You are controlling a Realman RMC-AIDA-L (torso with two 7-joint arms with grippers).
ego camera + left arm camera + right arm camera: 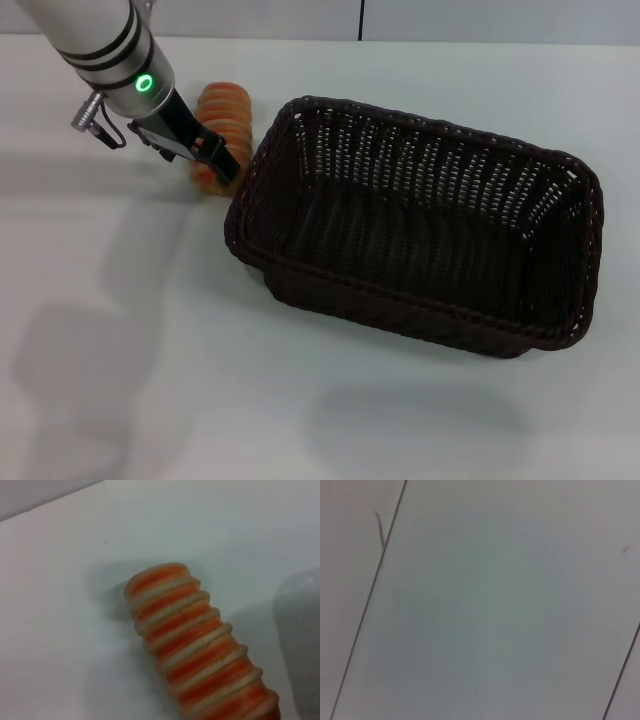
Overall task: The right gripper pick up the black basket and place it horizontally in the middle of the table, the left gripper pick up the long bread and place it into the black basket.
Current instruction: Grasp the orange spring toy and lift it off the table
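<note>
Lying across the nearer middle and right of the white table (150, 380), the black basket (420, 235) sits upright on its base with its long side running roughly left to right, its open-weave walls and braided rim all in view and its dark woven floor showing. Its left short end is turned toward the bread, close by it but apart from it

Farther back and to the left, the left gripper (210, 160) reaches in from the upper left corner of the head view, its green ring light glowing on the silver casing, and its black fingers (222, 158) come down over the near end of the long bread (222, 120). Whether the fingers are spread wide, drawn narrow or already clamped on the bread, I cannot tell from this angle. The bread lies flat on the table just beyond the basket's left rim, its far end pointing away from the robot; the left wrist view shows it (195, 640) close up, orange ridges banded with pale tan, resting on the white surface

No part of the right gripper appears in any view; its wrist camera shows only pale panels with thin dark seams
</note>
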